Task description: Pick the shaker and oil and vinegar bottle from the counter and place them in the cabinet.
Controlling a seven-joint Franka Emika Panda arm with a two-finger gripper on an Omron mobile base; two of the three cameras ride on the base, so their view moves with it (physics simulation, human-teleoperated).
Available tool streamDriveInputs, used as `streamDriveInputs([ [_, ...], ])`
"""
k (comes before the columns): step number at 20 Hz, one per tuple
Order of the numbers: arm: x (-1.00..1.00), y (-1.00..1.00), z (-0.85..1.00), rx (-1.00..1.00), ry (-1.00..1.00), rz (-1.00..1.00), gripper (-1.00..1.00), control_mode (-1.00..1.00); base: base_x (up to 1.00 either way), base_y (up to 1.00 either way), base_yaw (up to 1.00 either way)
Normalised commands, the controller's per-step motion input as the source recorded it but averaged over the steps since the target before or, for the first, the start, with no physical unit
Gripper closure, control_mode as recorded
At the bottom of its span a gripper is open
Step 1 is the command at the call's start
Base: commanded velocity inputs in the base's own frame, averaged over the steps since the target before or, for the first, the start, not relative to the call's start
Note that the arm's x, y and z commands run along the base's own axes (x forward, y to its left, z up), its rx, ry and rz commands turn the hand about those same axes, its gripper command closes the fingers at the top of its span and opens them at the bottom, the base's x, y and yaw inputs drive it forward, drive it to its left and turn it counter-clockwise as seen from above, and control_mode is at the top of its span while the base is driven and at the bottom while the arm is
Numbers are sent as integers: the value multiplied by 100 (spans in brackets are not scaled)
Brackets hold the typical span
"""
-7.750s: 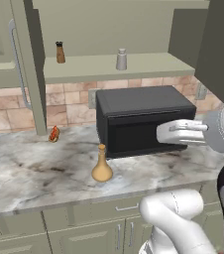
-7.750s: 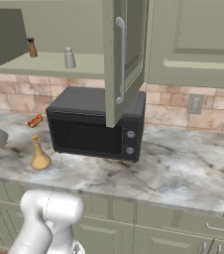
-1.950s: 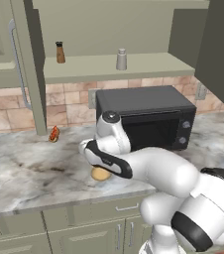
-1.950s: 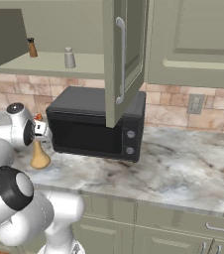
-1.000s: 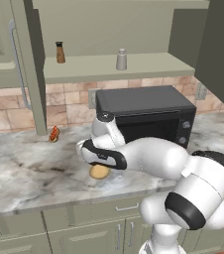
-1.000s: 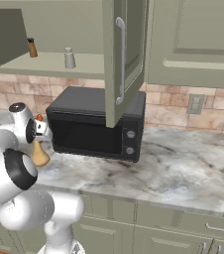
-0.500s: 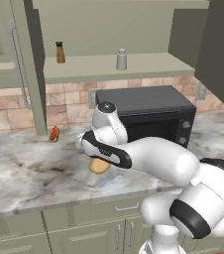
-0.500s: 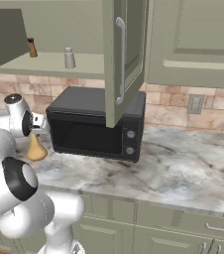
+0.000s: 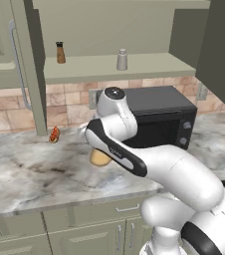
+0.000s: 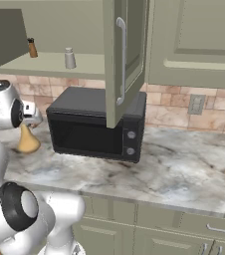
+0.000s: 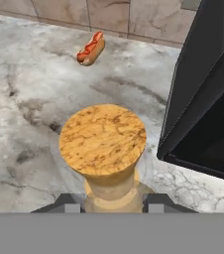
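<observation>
Shaker [image 9: 122, 59] already stands on the cabinet [image 9: 134, 67] shelf at upper centre, while the end effector [image 11: 113, 202] grips the oil and vinegar bottle [image 11: 105, 149] above the worktop [image 9: 30, 169], yet to be shelved.

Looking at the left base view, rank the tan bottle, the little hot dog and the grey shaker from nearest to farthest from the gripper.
1. oil and vinegar bottle, between the fingers of the gripper, over the counter.
2. hot dog, on the counter by the wall, left of the bottle.
3. shaker, up on the cabinet shelf.
</observation>
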Motion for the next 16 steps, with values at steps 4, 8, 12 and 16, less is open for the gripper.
streamDriveInputs([
  [4, -51, -1, 69, 0, -4, 5, 100, -100, 0, 0, 0],
  [8, -52, 0, 72, 0, -6, 3, 100, -100, 0, 0, 0],
  [12, -52, -6, 72, 0, -8, 3, 100, -100, 0, 0, 0],
  [16, -49, -19, 69, 0, -14, 2, 100, -100, 0, 0, 0],
])
